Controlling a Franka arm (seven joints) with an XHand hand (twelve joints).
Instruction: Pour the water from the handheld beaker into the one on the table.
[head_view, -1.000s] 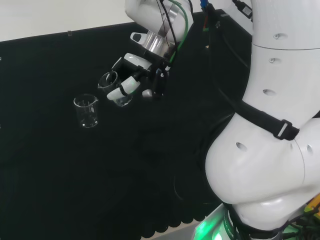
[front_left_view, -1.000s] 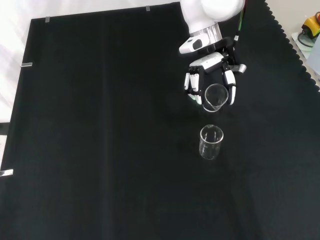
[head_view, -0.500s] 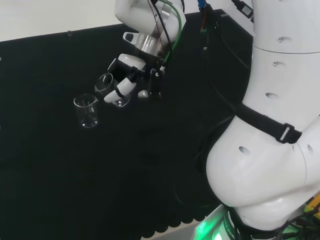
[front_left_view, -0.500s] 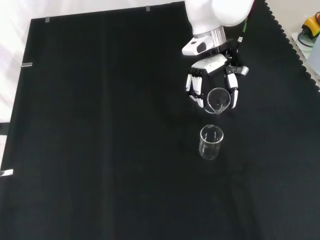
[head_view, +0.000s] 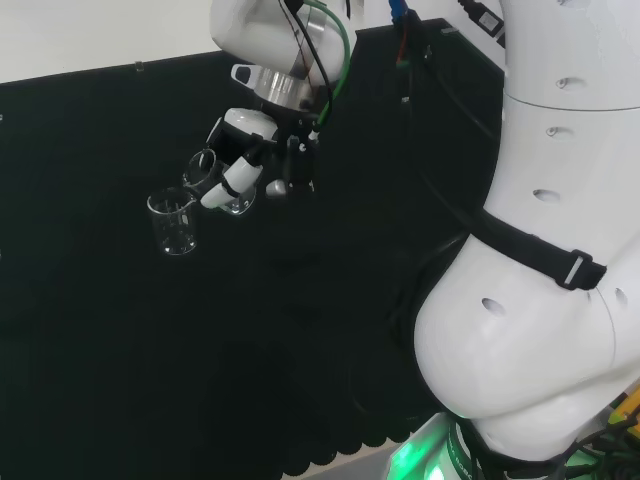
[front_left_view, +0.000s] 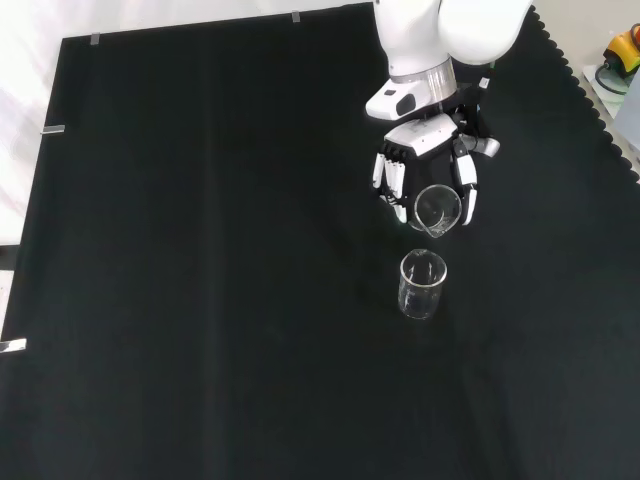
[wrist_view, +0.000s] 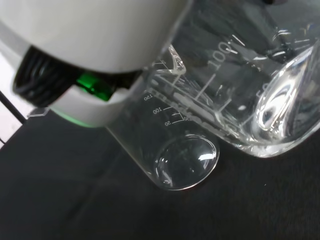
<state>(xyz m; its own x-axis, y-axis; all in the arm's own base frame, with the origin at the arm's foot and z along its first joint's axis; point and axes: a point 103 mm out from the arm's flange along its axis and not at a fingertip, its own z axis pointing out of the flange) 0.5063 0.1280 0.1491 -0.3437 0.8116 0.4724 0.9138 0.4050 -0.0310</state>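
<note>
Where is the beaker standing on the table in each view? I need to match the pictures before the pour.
Head view: table beaker at left, beside the robot hand.
Front view: right of middle, just below the hand.
Wrist view: behind the held beaker, its base showing.
Shared landmark: the held beaker.

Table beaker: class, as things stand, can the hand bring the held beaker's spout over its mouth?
Probably yes. The hand holds its beaker tilted just beside the table beaker, with bare cloth between.

Robot lab: black-cloth bench (front_left_view: 200, 250), graduated glass beakers (front_left_view: 422, 284), white arm (head_view: 540, 250).
</note>
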